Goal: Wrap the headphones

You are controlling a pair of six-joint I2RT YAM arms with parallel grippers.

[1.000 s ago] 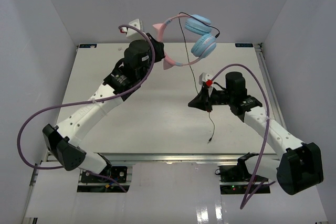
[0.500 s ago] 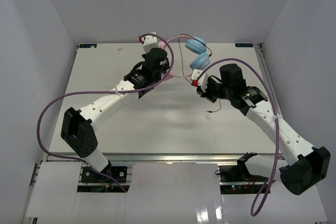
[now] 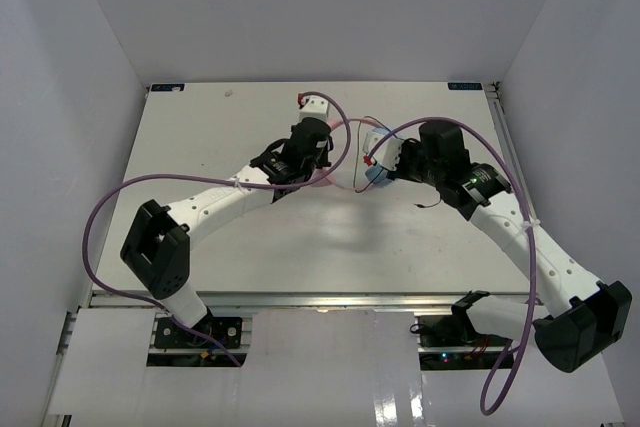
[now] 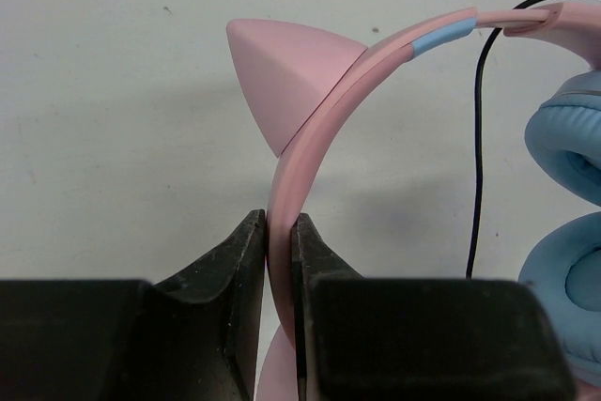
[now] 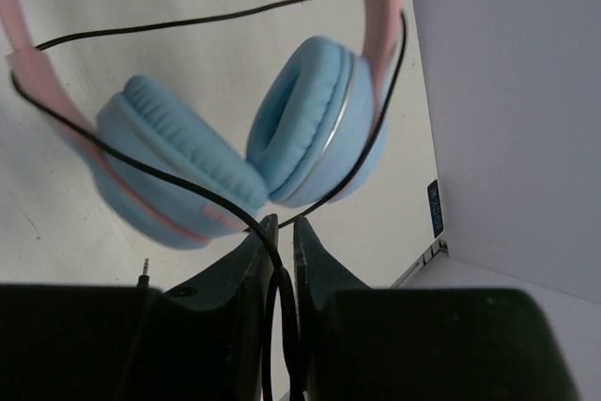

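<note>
Headphones (image 5: 315, 119): centre of the top view, slightly right, held above the white table (image 3: 200, 132) between both arms. Left gripper (image 4: 279, 227): bottom centre of its wrist view, jaws clamped on the pink headband (image 4: 319, 100) just below a cat ear (image 4: 282, 72). Right gripper (image 5: 280, 230): jaws nearly together, pinching the thin black cable (image 5: 188, 21) directly beneath the two light-blue ear cups (image 5: 178, 161). Plug (image 5: 144, 271): hangs free, lower left of the right wrist view.

No legible text; corner label (image 5: 435, 206) too blurred to read.
</note>
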